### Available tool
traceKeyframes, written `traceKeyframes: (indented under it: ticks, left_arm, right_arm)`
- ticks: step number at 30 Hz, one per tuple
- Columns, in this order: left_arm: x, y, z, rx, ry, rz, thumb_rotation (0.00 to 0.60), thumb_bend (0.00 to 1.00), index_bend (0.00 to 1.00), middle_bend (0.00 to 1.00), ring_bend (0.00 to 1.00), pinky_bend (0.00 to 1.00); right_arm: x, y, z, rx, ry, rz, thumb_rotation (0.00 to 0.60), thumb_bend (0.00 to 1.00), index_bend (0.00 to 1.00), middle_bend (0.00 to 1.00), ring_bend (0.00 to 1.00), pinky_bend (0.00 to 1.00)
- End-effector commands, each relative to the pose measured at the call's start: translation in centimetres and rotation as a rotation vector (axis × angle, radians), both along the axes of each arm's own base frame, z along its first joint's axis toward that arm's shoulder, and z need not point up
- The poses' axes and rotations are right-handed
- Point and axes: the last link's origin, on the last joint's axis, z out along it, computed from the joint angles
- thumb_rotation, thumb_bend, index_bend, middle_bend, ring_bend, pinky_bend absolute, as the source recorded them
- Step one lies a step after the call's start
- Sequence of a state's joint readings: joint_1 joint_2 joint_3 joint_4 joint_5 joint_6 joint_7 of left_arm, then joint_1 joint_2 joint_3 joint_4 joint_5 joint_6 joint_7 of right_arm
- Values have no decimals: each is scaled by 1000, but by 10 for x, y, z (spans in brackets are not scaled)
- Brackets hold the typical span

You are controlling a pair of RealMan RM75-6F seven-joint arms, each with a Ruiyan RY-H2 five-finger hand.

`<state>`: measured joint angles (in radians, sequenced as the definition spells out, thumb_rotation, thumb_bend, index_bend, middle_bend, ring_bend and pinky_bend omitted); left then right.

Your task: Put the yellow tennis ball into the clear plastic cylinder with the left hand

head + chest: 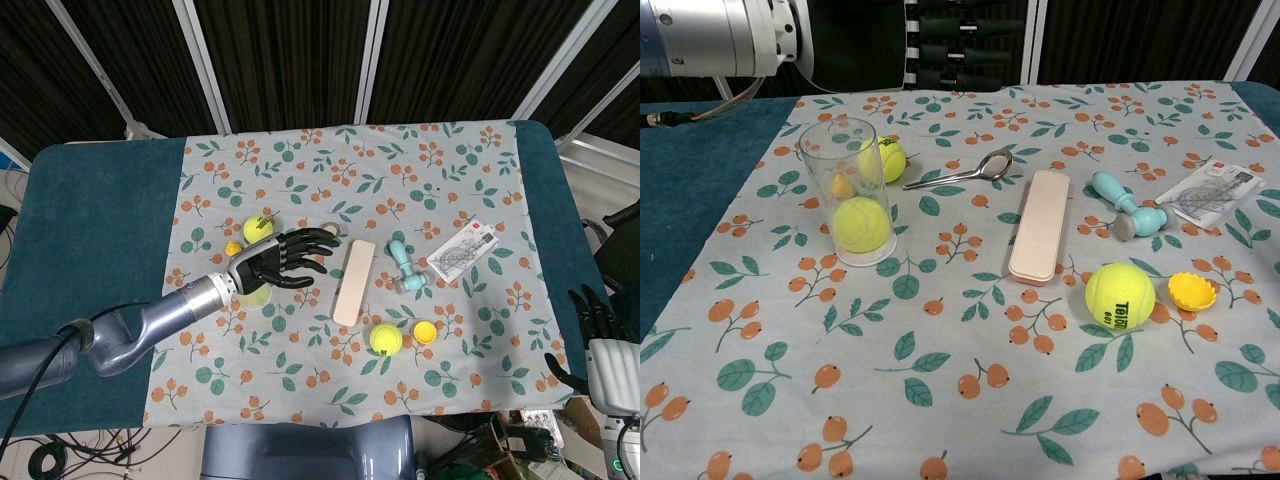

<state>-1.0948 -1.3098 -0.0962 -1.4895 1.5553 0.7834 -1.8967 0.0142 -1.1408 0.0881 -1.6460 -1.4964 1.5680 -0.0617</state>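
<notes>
The clear plastic cylinder [848, 195] stands upright at the left of the floral cloth, and a yellow tennis ball [861, 224] lies inside it at the bottom. In the head view my left hand [285, 258] hovers over the cylinder and hides most of it, with only a yellow-green patch [257, 296] showing below the wrist. Its fingers stretch out to the right and hold nothing. The chest view shows the same hand [955, 50] high above the table. A second tennis ball [890, 158] [258, 228] sits just behind the cylinder. A third [1120, 295] [386, 340] lies near the front right.
A metal spoon, a pink case [1040, 225] and a teal handle-shaped toy [1128, 208] lie mid-table. A yellow cap [1192, 291] and a printed packet [1210, 193] are to the right. A small orange piece [232, 248] sits by the cylinder. My right hand [598, 318] hangs off the table's right edge.
</notes>
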Motion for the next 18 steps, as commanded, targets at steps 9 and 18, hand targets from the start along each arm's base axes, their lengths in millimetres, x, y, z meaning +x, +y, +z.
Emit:
traceKeyframes:
  ticks: [9, 18]
  left_arm:
    - [-1, -1, 0, -1, 2, 0, 600, 212, 212, 183, 129, 267]
    - [-2, 0, 3, 2, -2, 1, 600, 212, 212, 183, 129, 267]
  right_arm:
    - [0, 0, -1, 3, 0, 2, 600, 161, 0, 0, 108, 252]
    - [0, 0, 0, 1, -1, -2, 600, 161, 0, 0, 108, 253]
